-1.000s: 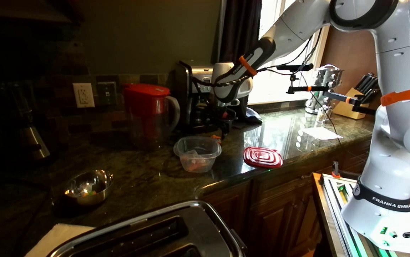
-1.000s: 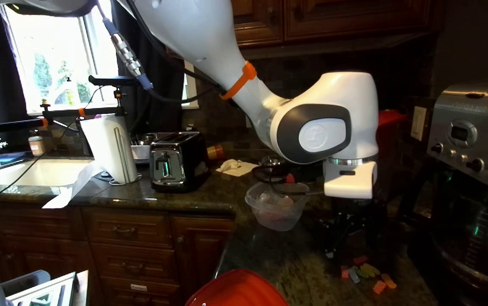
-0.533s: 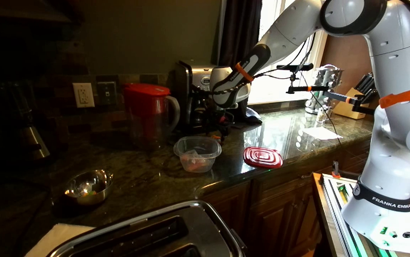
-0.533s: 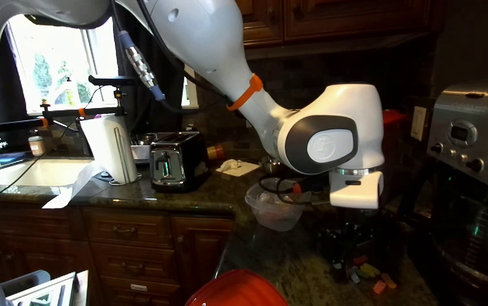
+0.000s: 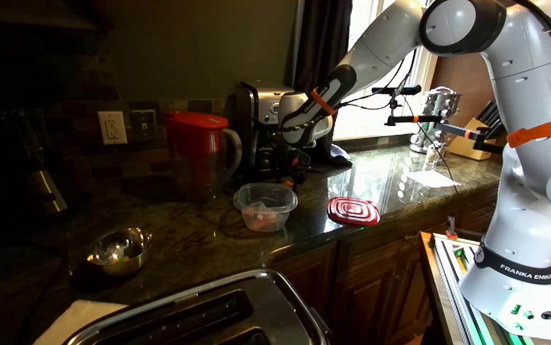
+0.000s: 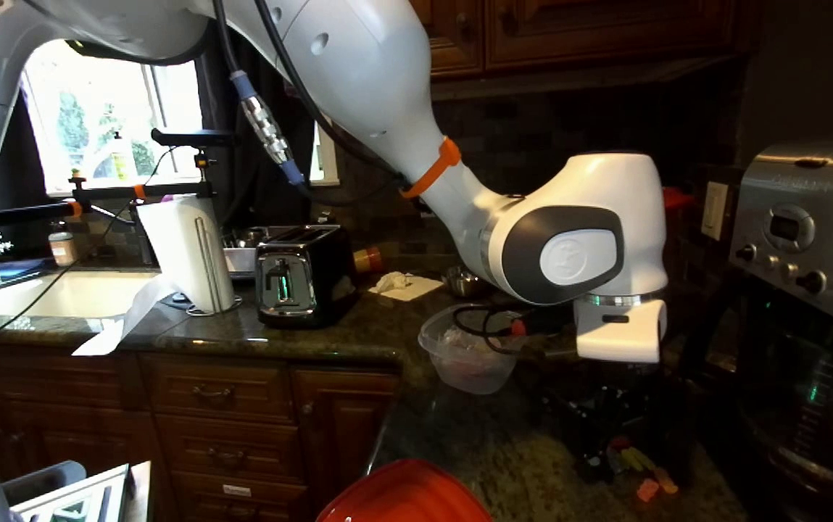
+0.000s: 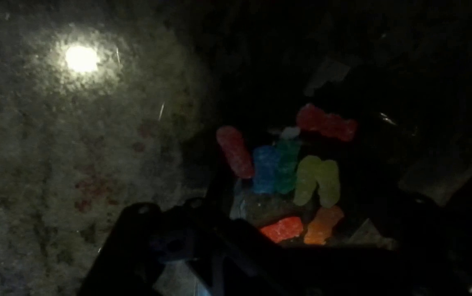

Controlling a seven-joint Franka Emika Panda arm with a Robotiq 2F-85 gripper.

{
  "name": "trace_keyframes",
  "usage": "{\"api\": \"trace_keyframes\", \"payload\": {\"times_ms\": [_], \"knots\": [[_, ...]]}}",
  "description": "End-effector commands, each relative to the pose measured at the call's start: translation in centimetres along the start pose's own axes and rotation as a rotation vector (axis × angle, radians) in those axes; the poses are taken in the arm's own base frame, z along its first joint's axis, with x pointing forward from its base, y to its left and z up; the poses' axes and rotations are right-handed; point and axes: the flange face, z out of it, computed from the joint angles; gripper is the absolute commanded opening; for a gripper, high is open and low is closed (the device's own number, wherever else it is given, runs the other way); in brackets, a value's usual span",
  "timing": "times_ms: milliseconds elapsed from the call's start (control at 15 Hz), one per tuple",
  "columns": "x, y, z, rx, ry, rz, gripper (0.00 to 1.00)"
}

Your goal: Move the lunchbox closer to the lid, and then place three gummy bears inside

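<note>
1 metal bowl (image 5: 124,267) on tabletop (image 5: 189,244), left side, then red pitcher (image 5: 199,148). Clear lunchbox (image 5: 282,209) next, reddish stuff (image 5: 262,222) inside. Claw (image 5: 290,182) low by loose gummies (image 7: 287,168), jaws mostly open, nothing gripped yet. Red lid (image 5: 353,211) further right, apart from lunchbox.

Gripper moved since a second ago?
Yes. In an exterior view, the gripper has come lower and, in that picture, shifted right, nearer the coffee maker.

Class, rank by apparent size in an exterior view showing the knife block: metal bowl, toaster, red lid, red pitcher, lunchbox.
1. Toaster, partly cropped
2. Red pitcher
3. Lunchbox and metal bowl: too alike to rank
4. Red lid
</note>
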Motion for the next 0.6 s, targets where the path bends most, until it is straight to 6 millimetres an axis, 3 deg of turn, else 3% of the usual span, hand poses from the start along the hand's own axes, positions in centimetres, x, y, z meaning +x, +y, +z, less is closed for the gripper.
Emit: {"api": "trace_keyframes", "payload": {"times_ms": [0,400,533], "knots": [[0.0,-0.5,0.6,-0.009,0.017,0.021,0.47],[0.0,-0.4,-0.9,-0.009,0.003,-0.001,0.0],[-0.1,0.0,-2.0,0.001,0.002,-0.008,0.03]]}}
